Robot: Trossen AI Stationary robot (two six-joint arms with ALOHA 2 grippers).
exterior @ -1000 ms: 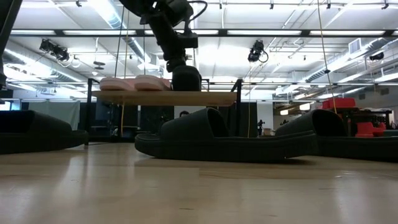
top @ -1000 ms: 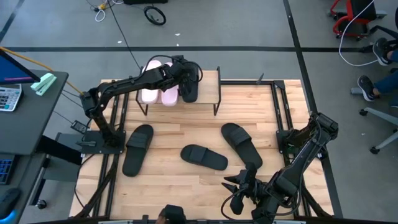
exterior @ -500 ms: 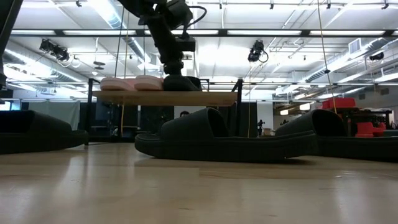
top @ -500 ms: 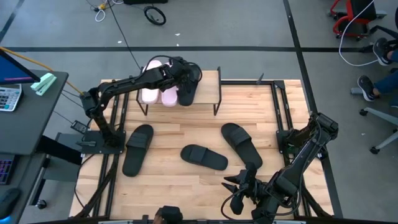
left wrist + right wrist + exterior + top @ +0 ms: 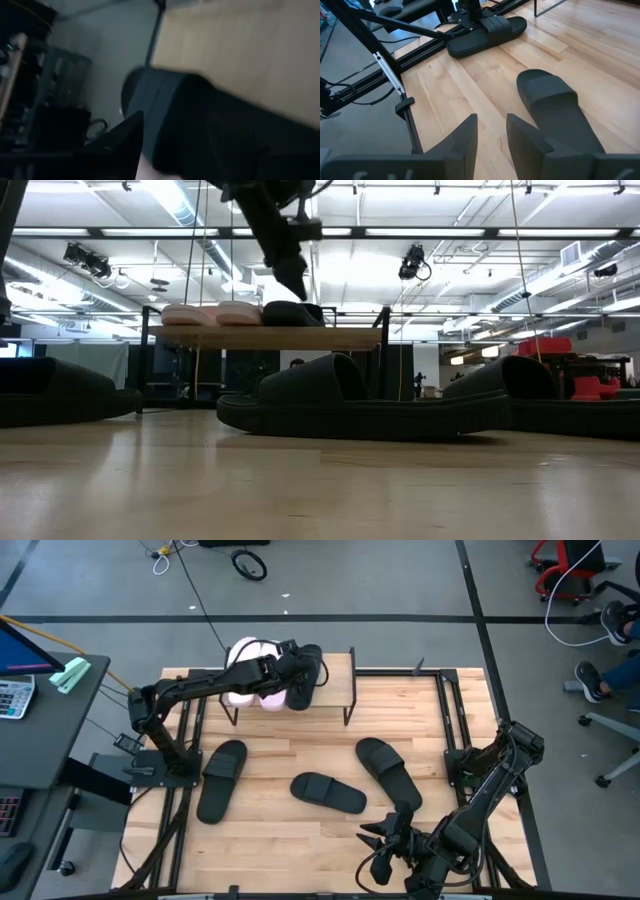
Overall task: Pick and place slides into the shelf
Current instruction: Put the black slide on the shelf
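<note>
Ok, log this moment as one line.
left hand: above shelf | black slide: on shelf beside pink pair | right hand: open, waiting | three slides on table

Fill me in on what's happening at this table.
The robot is loading slides onto the shelf. Two pink slides and one black slide sit on its top. The left gripper hangs just above that black slide, not touching it. Three black slides lie on the table. The right gripper waits, open, at the near edge.

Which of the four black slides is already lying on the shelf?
The black slide beside the two pink slides lies on the shelf, just under the left gripper. The other three black slides lie on the table.
</note>
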